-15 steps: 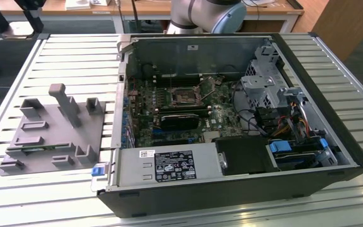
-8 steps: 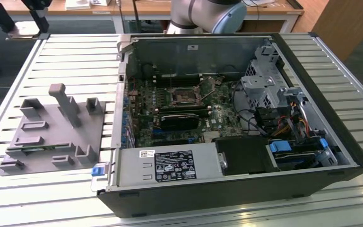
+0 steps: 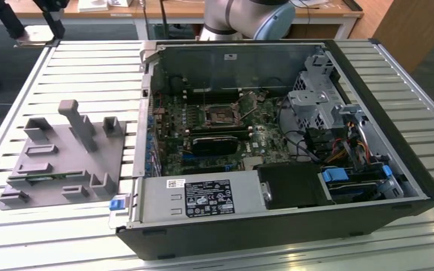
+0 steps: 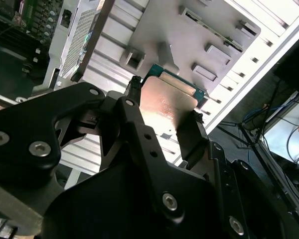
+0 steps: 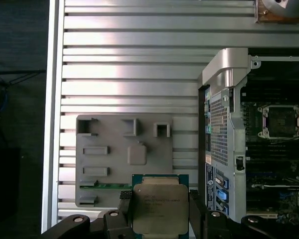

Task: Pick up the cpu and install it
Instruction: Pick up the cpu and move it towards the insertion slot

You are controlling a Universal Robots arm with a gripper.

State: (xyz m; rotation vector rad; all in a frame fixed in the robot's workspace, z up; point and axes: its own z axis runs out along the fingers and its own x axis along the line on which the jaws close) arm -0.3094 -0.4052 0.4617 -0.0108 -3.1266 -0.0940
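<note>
Gripper (image 5: 160, 215) pinching cpu (image 5: 159, 201) by opposite edges, held flat, likely for level seating; grey tray (image 5: 117, 167) beneath, socket (image 5: 280, 121) off sideways.

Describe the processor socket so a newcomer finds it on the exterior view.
Look inside the open case at the green motherboard. In the exterior view the socket sits near its middle, just above a long black card. It alone is a square with a shiny metal frame around a dark centre.

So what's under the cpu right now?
The cpu, clamped in the gripper, hangs over the grey holder tray on the slatted table; whatever lies straight beneath it is covered.
</note>
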